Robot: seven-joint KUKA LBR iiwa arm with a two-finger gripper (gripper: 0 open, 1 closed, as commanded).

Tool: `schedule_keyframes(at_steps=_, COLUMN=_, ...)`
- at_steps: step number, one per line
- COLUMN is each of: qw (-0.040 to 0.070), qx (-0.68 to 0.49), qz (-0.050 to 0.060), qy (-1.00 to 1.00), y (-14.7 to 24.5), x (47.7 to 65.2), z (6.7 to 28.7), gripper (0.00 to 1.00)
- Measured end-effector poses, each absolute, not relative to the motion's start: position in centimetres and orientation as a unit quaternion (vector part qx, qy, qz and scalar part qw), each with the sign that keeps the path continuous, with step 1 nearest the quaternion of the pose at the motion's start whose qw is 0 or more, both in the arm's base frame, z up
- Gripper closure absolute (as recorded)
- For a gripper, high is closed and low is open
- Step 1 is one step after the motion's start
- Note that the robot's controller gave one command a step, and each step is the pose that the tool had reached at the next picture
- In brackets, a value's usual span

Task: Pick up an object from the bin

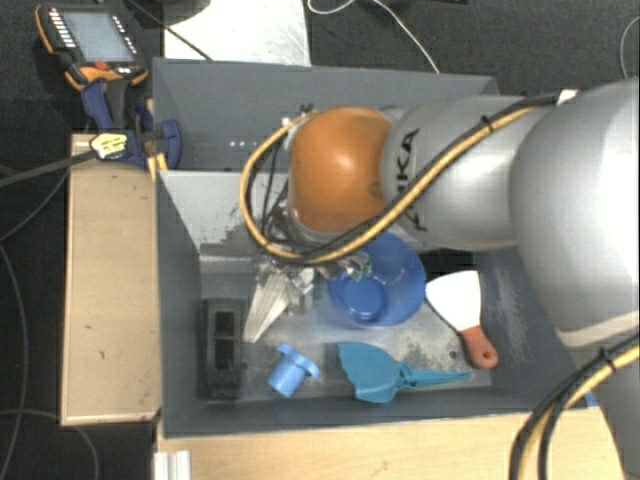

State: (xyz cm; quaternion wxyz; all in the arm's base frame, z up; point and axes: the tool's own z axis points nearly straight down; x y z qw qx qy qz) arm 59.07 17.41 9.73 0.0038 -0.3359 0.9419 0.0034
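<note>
The pick looks not yet begun: the gripper [258, 323], spread or pressed together one cannot tell, hangs low in the bin [190, 298] between a black block [220, 348] and a blue cup [385, 283], with a small blue peg [290, 370] lying near it on the floor.

I log a black slotted block [222, 348] lying at the front left of the bin [183, 268], a small light-blue plug [290, 370] near it to the right, then a teal scoop [380, 371] with its handle pointing right. Behind the scoop sits a blue funnel-shaped cup [388, 286], with a white spatula [455, 301], orange-red handled, just right of it. Outside, upper left, a handheld pendant [88, 36] with a screen lies well apart from them.
</note>
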Motion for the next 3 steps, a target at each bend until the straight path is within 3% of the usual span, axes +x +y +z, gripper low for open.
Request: schedule_keyframes(at_steps=3, qw=0.007, qx=-0.333, qz=0.004, qy=0.943, y=17.4, x=59.2, z=14.7, gripper=1.0)
